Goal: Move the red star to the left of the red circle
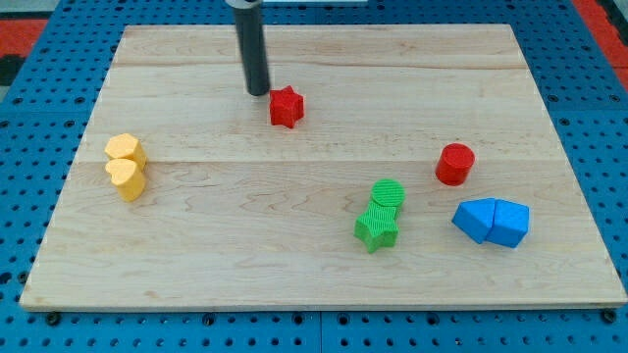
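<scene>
The red star point(286, 107) lies on the wooden board point(196, 245) in the upper middle of the view. The red circle point(455, 164) stands to the view's right and lower, well apart from the star. My tip point(258, 93) is just to the left of the red star and slightly above it in the view, very close to it; I cannot tell whether they touch. The dark rod rises from the tip to the view's top edge.
A yellow hexagon point(125, 149) and a yellow heart point(127, 178) sit together at the left. A green circle point(388, 193) and a green star point(377, 228) sit together below the middle. Two blue blocks point(491, 221) lie at the lower right.
</scene>
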Controlling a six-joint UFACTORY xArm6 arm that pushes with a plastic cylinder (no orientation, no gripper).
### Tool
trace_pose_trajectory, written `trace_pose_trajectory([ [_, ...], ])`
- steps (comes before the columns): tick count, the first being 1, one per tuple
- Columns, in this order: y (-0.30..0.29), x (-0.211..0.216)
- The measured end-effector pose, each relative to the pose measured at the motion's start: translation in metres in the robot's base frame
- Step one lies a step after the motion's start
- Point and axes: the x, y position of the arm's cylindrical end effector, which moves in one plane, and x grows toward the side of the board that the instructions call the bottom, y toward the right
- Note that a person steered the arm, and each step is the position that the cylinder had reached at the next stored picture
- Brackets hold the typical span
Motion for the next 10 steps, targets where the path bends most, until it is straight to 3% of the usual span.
trace_pose_trajectory([
  [1,0.089,0.044],
  [3,0.021,0.014],
  [4,0.048,0.068],
  [5,0.095,0.069],
  [6,0.026,0.072],
  [8,0.112,0.124],
  [9,0.104,0.137],
  [10,0.133,0.132],
])
